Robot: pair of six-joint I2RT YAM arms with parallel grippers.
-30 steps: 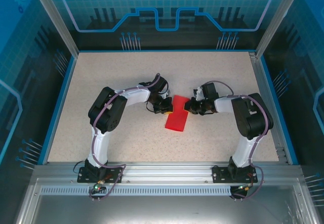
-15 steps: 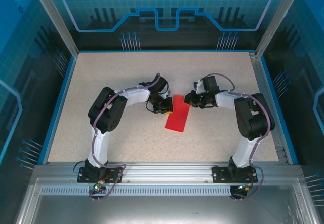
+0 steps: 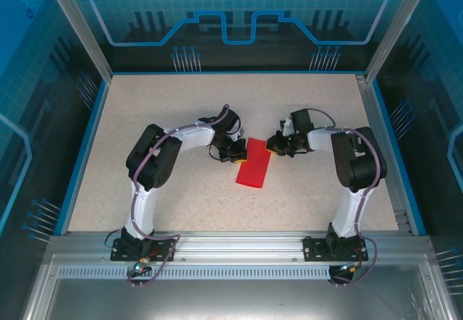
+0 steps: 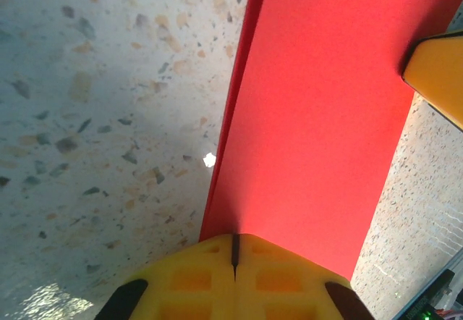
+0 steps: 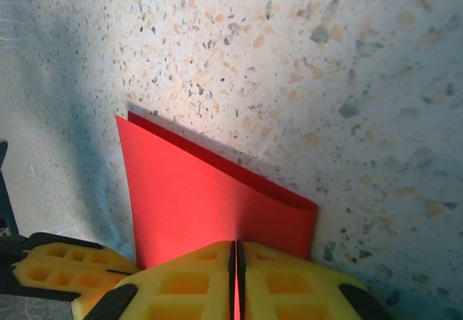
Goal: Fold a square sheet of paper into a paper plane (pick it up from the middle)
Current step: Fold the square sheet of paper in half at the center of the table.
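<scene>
The square sheet of paper is bright red and lies folded over into a long strip on the speckled table. A paper plane is out of view. My left gripper is shut, its yellow tips resting on the strip's left part. My right gripper is at the strip's far right corner. In the right wrist view its jaws are slightly open with a thin line of red between them, and the paper curls at a fold beyond them. The right fingertip shows in the left wrist view.
The speckled table has a raised blue rim on the left, back and right. A metal rail carrying both arm bases runs along the near edge. Bare table lies all around the paper.
The right gripper has shifted a little at the far right corner of the paper, first away, then back down. The left gripper and most of the strip have stayed put.
</scene>
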